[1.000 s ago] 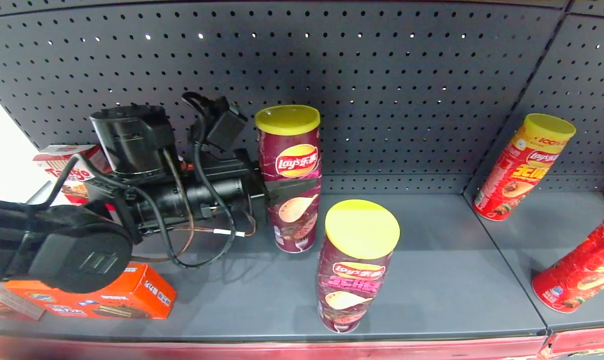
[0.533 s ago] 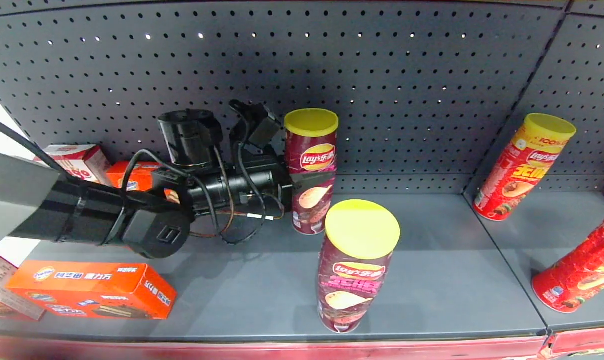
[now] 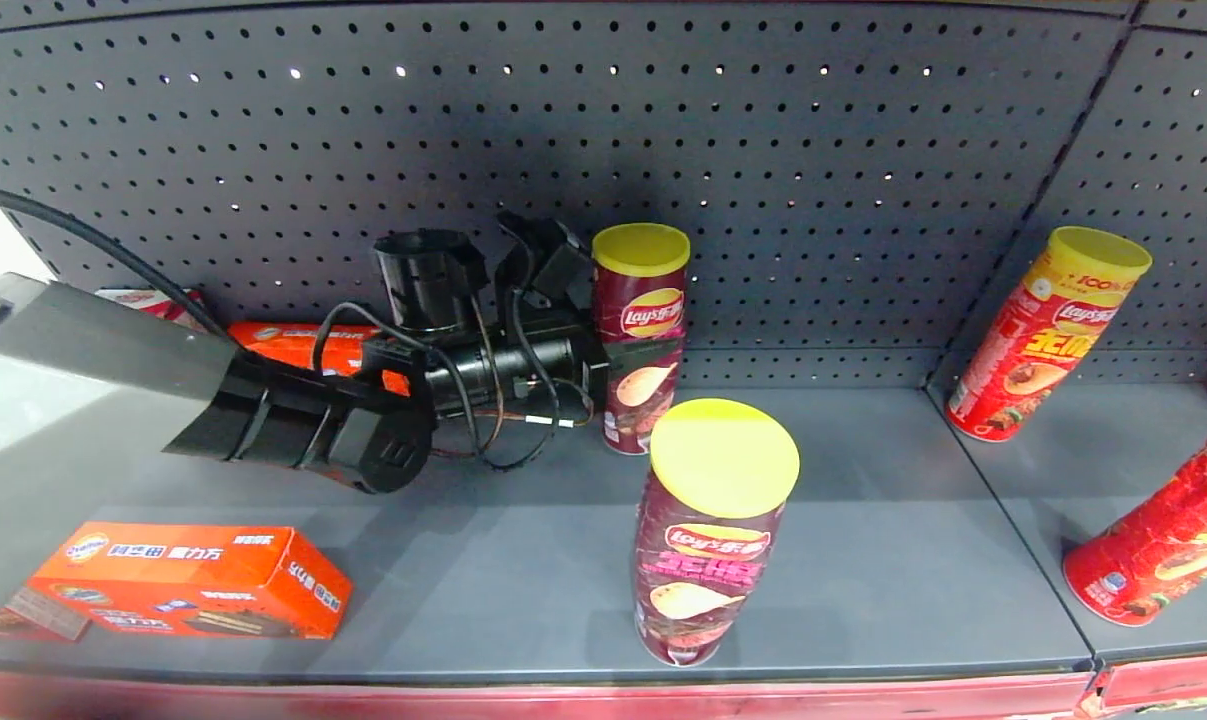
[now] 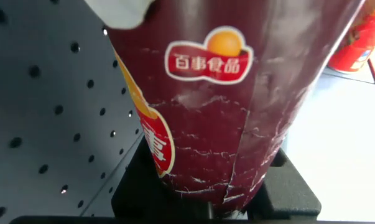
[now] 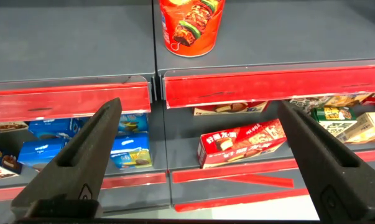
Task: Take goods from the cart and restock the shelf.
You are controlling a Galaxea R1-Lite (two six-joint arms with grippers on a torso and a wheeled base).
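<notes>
A maroon chip can (image 3: 641,330) with a yellow lid is upright at the back of the grey shelf (image 3: 883,520), close to the pegboard. My left gripper (image 3: 635,358) is shut on its middle, reaching in from the left. In the left wrist view the can (image 4: 224,106) sits between the black fingers (image 4: 285,190). I cannot tell if its base rests on the shelf. A second maroon can (image 3: 708,540) stands nearer the front edge. My right gripper (image 5: 206,165) hangs open and holds nothing, facing lower shelves.
Two red chip cans (image 3: 1048,335) (image 3: 1163,545) stand on the bay to the right. An orange box (image 3: 193,580) lies at the front left, another orange box (image 3: 288,340) behind the arm. A red can (image 5: 190,25) stands above the red shelf strips (image 5: 268,84).
My left arm has carried the maroon can back and to the right, toward the pegboard. The orange box behind the arm has come into sight. The front can has not moved.
</notes>
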